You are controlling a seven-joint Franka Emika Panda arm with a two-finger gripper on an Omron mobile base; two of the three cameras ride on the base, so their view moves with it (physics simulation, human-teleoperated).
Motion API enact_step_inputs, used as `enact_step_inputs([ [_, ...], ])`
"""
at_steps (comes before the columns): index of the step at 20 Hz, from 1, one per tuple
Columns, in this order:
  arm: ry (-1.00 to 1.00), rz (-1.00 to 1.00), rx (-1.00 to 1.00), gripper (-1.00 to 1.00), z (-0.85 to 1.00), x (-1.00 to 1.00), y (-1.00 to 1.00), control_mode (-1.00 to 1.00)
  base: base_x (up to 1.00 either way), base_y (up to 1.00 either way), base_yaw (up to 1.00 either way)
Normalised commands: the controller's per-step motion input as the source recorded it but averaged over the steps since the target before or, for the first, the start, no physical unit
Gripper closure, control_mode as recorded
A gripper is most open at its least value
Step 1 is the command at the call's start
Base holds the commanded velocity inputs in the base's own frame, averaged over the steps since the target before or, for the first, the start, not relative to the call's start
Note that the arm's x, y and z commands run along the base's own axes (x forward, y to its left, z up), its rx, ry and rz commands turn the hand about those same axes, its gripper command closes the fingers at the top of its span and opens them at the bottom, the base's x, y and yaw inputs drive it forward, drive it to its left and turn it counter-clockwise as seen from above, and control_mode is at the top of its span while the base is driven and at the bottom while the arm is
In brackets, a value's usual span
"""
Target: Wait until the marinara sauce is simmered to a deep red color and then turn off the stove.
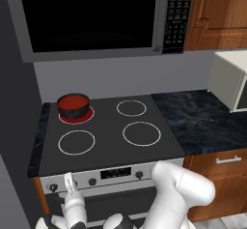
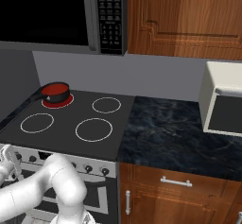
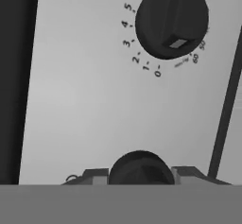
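The marinara sauce [image 1: 73, 100] [image 2: 54, 90] is a deep red disc inside a small black pot [image 1: 74, 110] [image 2: 57, 96] on the back left burner of the stove [image 1: 110, 143] [image 2: 71, 110]. The ring under the pot glows red. My gripper [image 1: 70, 184] [image 2: 8, 160] [image 3: 141, 173] is low at the left end of the silver front panel. In the hand view its fingertips [image 3: 96, 175] touch both sides of a dark round knob [image 3: 141, 167], shut on it.
A second dark knob [image 3: 172, 20] with a numbered dial sits further along the panel. A black-windowed microwave [image 1: 91, 15] [image 2: 47, 10] hangs above the cooktop. To the right, a dark stone counter [image 1: 202, 121] [image 2: 175, 133] carries a white box appliance [image 1: 230, 80] [image 2: 222, 100].
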Motion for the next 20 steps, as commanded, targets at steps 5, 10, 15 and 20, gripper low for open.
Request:
enact_step_inputs([
  [5, -0.04, -0.26, 0.42, 1.0, 0.0, 0.0, -0.2, -1.0, 0.0, 0.0, 0.0],
  [10, -0.06, -0.18, 0.5, 1.0, -0.03, -0.06, -0.51, -1.0, 0.0, 0.0, 0.0],
  [15, -0.13, -0.06, 0.52, 1.0, -0.12, -0.2, -0.6, -1.0, 0.0, 0.0, 0.0],
  [20, -0.12, 0.0, 0.5, 1.0, -0.04, -0.22, -0.67, -1.0, 0.0, 0.0, 0.0],
])
